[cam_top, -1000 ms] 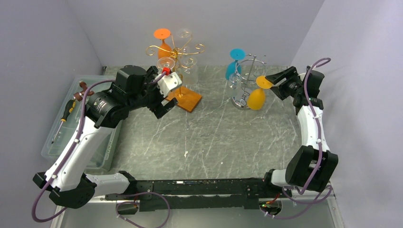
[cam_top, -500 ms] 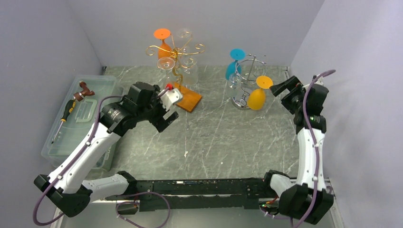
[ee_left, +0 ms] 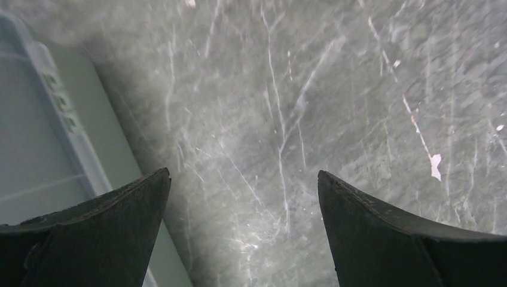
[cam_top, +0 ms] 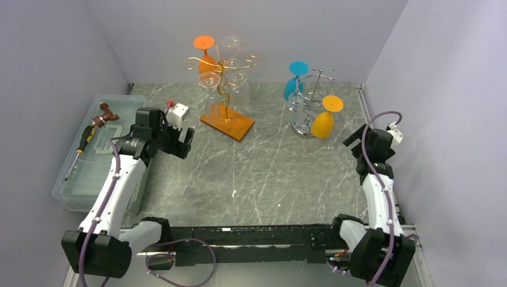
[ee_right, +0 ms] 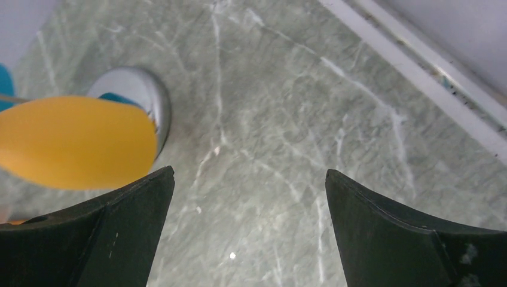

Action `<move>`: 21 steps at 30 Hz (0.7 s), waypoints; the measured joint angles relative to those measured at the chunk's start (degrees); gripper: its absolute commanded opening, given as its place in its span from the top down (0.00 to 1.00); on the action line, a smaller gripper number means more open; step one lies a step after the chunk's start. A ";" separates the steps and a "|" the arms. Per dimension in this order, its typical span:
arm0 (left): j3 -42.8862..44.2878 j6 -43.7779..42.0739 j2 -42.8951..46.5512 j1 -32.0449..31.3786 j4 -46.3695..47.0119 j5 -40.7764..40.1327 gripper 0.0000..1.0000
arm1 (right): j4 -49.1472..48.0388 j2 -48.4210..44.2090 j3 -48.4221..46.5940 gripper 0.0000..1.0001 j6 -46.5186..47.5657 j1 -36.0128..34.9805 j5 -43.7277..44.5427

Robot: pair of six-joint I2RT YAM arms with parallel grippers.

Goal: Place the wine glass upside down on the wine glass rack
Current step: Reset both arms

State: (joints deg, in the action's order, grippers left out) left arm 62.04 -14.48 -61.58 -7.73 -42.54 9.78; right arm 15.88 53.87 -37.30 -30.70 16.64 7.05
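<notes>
Evidently the yellow glass (cam_top: pixel 323 124) hangs bowl-down on the silver rack (cam_top: pixel 299 129) right of centre at the top, its foot caught in the wire to keep it inverted, so the left pincer (ee_left: pixel 242 173) and right pincer (ee_right: pixel 249 172) gape empty over the worktop (cam_top: pixel 269 173), with nothing left to hold
</notes>
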 measured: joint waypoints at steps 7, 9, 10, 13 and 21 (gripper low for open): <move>-6.84 2.99 -2.32 1.09 3.52 -0.83 0.01 | -8.92 3.72 4.46 0.00 0.44 -0.96 5.40; -8.31 3.45 -3.06 1.84 6.38 -0.59 0.01 | -11.96 3.34 6.91 0.00 0.52 -1.07 6.05; -9.33 3.65 -3.32 2.58 8.09 -0.42 0.01 | -13.27 3.30 7.85 0.00 0.59 -1.07 6.38; -12.76 4.28 -4.70 5.20 13.44 0.66 0.01 | -17.64 3.23 10.34 0.00 1.36 -1.07 7.15; -18.93 8.24 -14.32 13.49 28.79 5.70 0.01 | -33.27 2.25 21.35 0.00 3.48 -1.09 7.80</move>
State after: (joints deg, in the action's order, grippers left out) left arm 43.11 -6.24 -75.90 5.76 -13.76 15.49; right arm -17.39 56.12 -15.94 -27.22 15.55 14.85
